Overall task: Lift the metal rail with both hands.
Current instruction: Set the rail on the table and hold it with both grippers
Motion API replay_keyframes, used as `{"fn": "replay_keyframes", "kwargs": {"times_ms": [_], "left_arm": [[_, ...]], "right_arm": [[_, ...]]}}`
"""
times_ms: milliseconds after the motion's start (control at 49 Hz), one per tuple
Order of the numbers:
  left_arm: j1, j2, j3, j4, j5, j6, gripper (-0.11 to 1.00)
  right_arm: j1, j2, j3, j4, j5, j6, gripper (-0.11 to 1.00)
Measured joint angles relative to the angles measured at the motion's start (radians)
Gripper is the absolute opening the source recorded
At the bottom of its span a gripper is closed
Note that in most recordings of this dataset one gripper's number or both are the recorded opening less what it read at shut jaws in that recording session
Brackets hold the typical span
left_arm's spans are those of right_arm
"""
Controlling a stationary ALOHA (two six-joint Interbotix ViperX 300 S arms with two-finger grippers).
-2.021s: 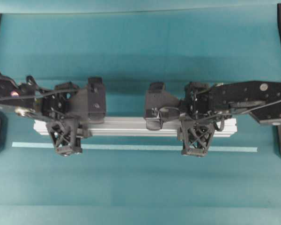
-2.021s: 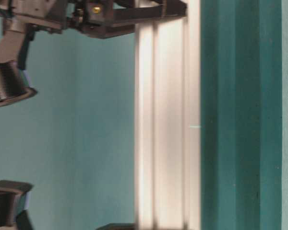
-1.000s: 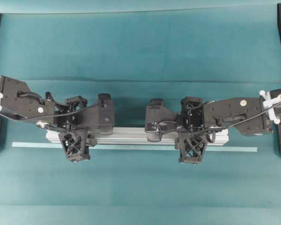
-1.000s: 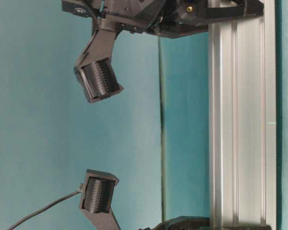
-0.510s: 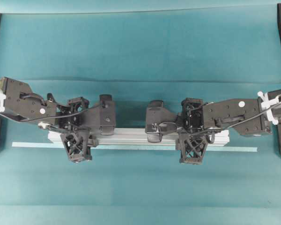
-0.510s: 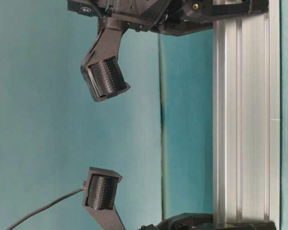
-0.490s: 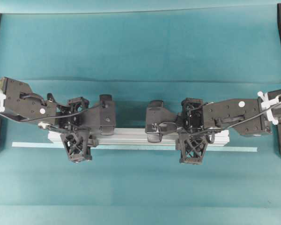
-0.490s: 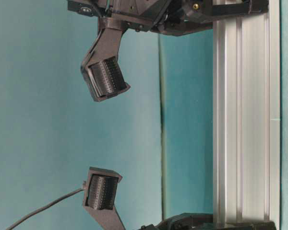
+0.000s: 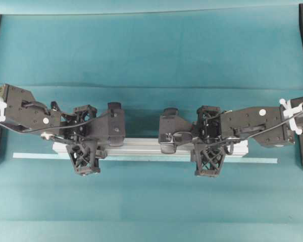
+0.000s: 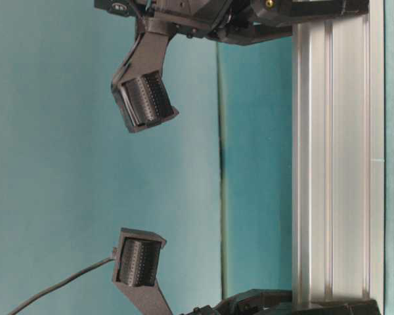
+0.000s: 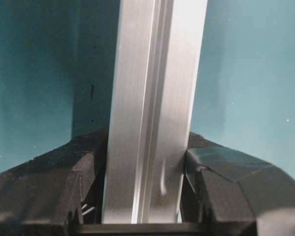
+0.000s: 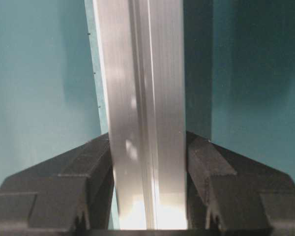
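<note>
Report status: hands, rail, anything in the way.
Left hand and right hand both shut on the rail. Rail level over the pale strip. Nothing in the way.

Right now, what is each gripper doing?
Left gripper: closed on the long silver grooved metal rail.
Right gripper: closed on the same rail.

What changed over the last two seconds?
The metal rail, clamped by the left gripper and right gripper, shifted right in the table-level view and looks shorter from overhead, now overlapping the teal strip. Most of that came early. Both grips unchanged; strip unmoved.
</note>
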Motion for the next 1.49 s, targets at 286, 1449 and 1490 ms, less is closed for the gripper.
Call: {"fn": "replay_keyframes", "kwargs": {"times_ms": [286,1449,1490], "left_arm": [[-0.003,-0.002,0.008,0.0,-0.008,-0.002,0.36],[-0.021,-0.008,0.029,-0.003,-0.006,-0.025,0.99],[-0.021,-0.008,0.029,-0.003,-0.008,-0.021,0.99]], "right_arm": [[0.0,-0.005,0.015,0.002,-0.043,0.002,0.39],[0.021,0.002,0.025,0.032,-0.075,0.023,0.93],[0.021,0.002,0.025,0.032,-0.075,0.023,0.93]]}}
